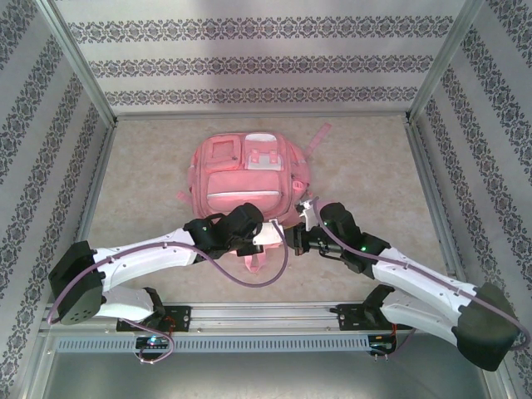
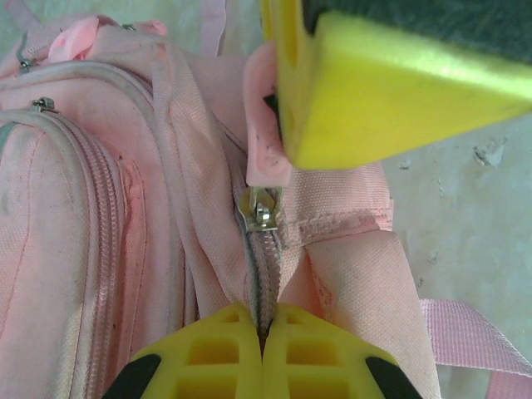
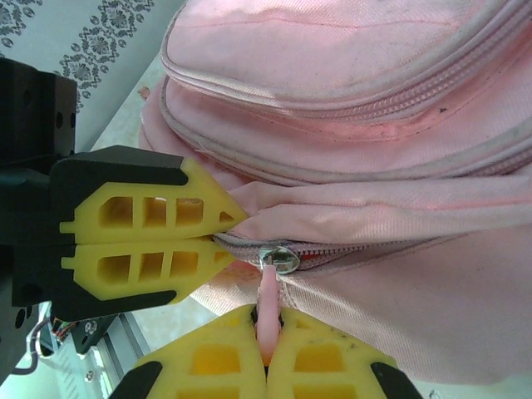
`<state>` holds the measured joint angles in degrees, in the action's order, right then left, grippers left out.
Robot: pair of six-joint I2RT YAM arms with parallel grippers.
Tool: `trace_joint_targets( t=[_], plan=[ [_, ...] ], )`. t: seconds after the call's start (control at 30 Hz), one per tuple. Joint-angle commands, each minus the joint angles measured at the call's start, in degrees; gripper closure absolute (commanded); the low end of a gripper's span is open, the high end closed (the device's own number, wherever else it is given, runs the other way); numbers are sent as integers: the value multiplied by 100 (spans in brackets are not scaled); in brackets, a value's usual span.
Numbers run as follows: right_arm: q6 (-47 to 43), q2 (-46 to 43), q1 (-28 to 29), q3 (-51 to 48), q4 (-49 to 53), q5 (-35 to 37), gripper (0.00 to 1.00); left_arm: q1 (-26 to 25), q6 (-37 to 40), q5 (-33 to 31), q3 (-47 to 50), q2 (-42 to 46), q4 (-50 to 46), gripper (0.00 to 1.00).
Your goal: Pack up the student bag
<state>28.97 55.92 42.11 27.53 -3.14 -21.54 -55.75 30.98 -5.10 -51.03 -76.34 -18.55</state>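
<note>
Lying flat mid beige tabletop [image 1: 141, 174], the large pink fabric backpack [image 1: 249, 170] is met at its near edge by both white arms [image 1: 158, 249]; overhead, the grips are hidden under them. In the left wrist view the left pincer [image 2: 262, 320] is closed on fabric at the zip seam. In the right wrist view the right pincer [image 3: 268, 320] is clamped on the pink zipper pull tab [image 3: 268, 299], below the metal slider [image 3: 280, 259].

Bright, even light with soft shadows; wrist close-ups slightly soft (nearest edges blurred); overhead view pale.
</note>
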Motion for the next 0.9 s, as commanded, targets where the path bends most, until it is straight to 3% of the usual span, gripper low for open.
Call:
trace_joint_targets(
  t=[0.0, 0.2, 0.3, 0.67, 0.8, 0.87],
  plan=[
    [154, 206, 220, 301, -780, -449, 100, 61, -136, 193, -121, 230, 221, 100],
    [455, 420, 327, 329, -1470, -578, 100, 64, -167, 272, -52, 299, 286, 100],
    [359, 434, 327, 383, -1236, -441, 100, 63, -171, 281, -13, 332, 316, 100],
    [-575, -374, 114, 333, 1342, 2133, 100, 64, -13, -57, 80, 627, 93, 100],
    [-620, -513, -126, 253, 1541, 2578, 100, 64, -37, 20, 76, 576, 46, 100],
    [-695, -446, -160, 272, 1399, 2430, 100, 64, -64, 89, 56, 578, 20, 100]
  ],
)
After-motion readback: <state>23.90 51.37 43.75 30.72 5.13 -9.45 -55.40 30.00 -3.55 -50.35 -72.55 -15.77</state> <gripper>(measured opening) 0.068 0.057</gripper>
